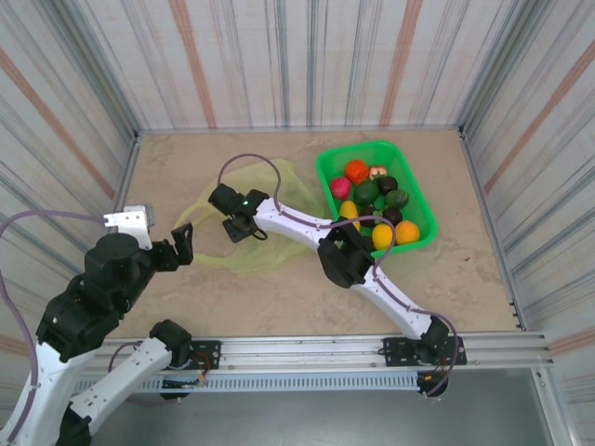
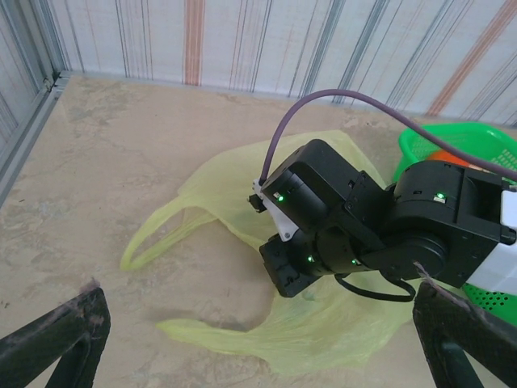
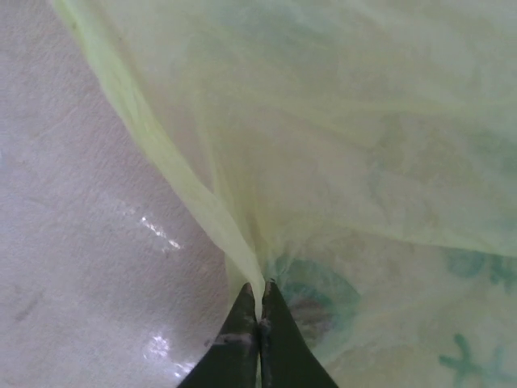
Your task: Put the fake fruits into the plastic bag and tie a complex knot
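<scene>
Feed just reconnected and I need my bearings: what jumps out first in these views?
The yellow-green plastic bag lies flat on the table left of centre, with the right gripper on a fold of it, jaws shut. The fake fruits sit piled in the green mesh basket at the far right. The left gripper hovers open beside the bag's near-left edge.

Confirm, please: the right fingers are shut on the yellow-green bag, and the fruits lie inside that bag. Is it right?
No. The right fingers are shut on the plastic bag, but the fake fruits lie in the green basket; the top external view shows this.
</scene>
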{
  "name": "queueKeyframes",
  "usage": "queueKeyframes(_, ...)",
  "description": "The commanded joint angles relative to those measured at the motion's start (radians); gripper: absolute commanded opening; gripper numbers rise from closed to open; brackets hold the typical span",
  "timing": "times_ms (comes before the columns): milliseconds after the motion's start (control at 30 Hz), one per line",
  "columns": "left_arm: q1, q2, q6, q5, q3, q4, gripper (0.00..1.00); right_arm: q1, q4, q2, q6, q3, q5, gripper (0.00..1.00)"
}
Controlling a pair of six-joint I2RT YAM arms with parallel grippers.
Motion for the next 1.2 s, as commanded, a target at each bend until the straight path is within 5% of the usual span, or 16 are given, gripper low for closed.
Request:
queueKeyframes(0, -0.006, -0.004, -0.004, 0.006, -0.019, 0.02, 0.99, 0.01, -0.002, -0.085, -0.032, -0.019, -0.018, 0.0)
queueKeyframes(367, -0.013, 0.067, 0.119, 0.015, 0.027, 0.075, 0.98, -0.099, 0.061, -0.448, -0.074, -0.253, -0.249, 0.0)
queueKeyframes(533, -0.016, 0.116, 0.177, -0.011, 0.046, 0.129, 0.97, -0.208, 0.069, -0.602, -0.116, -0.356, -0.499, 0.0)
queueKeyframes(767, -0.015, 0.249, 0.27, 0.039, 0.216, 0.104, 0.98, -0.29, 0.011, -0.766, -0.273, -0.481, -0.621, 0.0)
queueKeyframes(1167, 0.059, 0.361, 0.368, 0.339, 0.24, 0.197, 0.97, -0.342, 0.101, -0.955, -0.392, -0.753, -0.765, 0.0)
